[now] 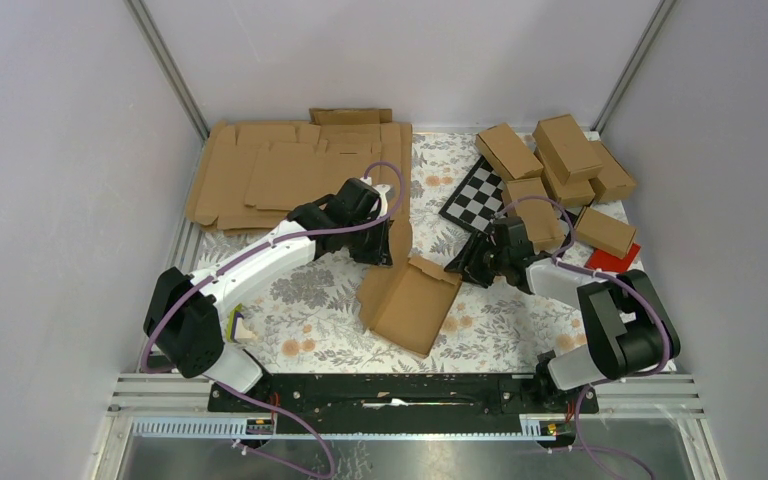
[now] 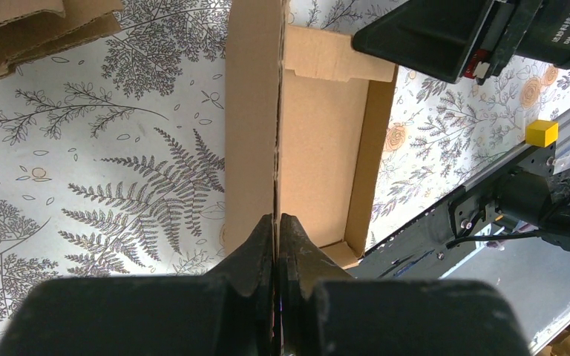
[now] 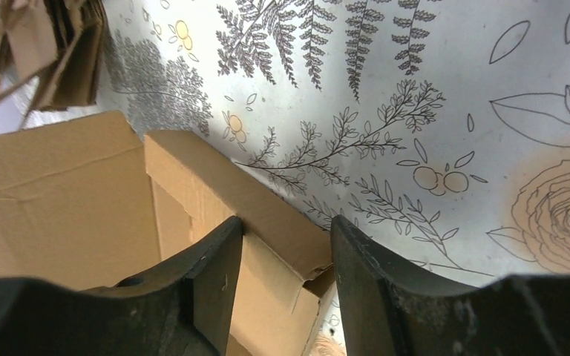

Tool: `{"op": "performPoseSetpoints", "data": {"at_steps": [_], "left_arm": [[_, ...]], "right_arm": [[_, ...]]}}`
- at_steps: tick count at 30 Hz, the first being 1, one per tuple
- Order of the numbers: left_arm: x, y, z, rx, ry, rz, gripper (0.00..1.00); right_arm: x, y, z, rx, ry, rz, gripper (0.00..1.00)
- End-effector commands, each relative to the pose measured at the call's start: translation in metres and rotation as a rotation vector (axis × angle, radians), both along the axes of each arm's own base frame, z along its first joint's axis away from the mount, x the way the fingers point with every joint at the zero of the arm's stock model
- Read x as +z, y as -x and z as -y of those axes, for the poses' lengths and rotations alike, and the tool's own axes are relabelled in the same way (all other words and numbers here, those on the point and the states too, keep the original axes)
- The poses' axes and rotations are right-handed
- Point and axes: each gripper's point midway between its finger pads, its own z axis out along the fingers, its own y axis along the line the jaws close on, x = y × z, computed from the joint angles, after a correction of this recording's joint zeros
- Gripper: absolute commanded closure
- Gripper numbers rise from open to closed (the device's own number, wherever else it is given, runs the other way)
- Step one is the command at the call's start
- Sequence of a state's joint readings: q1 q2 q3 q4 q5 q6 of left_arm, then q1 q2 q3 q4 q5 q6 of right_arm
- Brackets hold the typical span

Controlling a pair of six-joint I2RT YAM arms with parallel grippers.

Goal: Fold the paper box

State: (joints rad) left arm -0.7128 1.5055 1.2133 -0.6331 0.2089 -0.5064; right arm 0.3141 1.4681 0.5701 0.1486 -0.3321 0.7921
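The paper box (image 1: pixel 410 300) is a brown die-cut piece lying partly folded in the middle of the floral mat, with low side walls raised. My left gripper (image 1: pixel 375 250) is shut on an upright wall panel at the box's far left side. In the left wrist view the fingers (image 2: pixel 256 252) pinch that thin cardboard edge (image 2: pixel 276 148), with the box's tray (image 2: pixel 319 148) to the right. My right gripper (image 1: pixel 470 262) is part shut at the box's far right corner. In the right wrist view (image 3: pixel 286 226) its jaws straddle a corner flap (image 3: pixel 267 215) of the box, part shut around it.
A pile of flat brown blanks (image 1: pixel 290 170) lies at the back left. A group of folded cartons (image 1: pixel 560 160) stands at the back right beside a checkerboard (image 1: pixel 478 195) and a red piece (image 1: pixel 615 258). The black base rail (image 1: pixel 400 390) runs along the near edge.
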Motion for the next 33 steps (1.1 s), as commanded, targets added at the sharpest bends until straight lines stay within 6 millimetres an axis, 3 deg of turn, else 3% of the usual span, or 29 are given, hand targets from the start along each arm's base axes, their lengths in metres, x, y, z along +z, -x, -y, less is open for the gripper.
{"op": "performPoseSetpoints", "data": {"at_steps": [1, 10, 20, 26, 29, 33], "left_arm": [[0.028, -0.019, 0.018, 0.011, 0.082, 0.090, 0.99], [0.027, -0.022, 0.021, -0.023, 0.072, 0.098, 1.00], [0.024, -0.022, 0.024, -0.063, 0.058, 0.087, 1.00], [0.021, -0.019, 0.029, -0.085, 0.059, 0.076, 1.00], [0.020, -0.020, 0.030, -0.095, 0.052, 0.074, 1.00], [0.022, -0.019, 0.032, -0.121, 0.052, 0.073, 1.00]], "right_arm": [[-0.001, 0.006, -0.002, 0.139, 0.049, 0.036, 0.46], [0.007, 0.010, 0.002, 0.285, 0.151, 0.149, 0.48], [0.017, 0.008, -0.009, 0.378, 0.171, 0.212, 0.38], [0.015, 0.009, -0.013, 0.414, 0.173, 0.208, 0.41], [0.009, 0.017, -0.015, 0.465, 0.234, 0.188, 0.34], [0.005, 0.018, -0.017, 0.495, 0.297, 0.199, 0.34]]}}
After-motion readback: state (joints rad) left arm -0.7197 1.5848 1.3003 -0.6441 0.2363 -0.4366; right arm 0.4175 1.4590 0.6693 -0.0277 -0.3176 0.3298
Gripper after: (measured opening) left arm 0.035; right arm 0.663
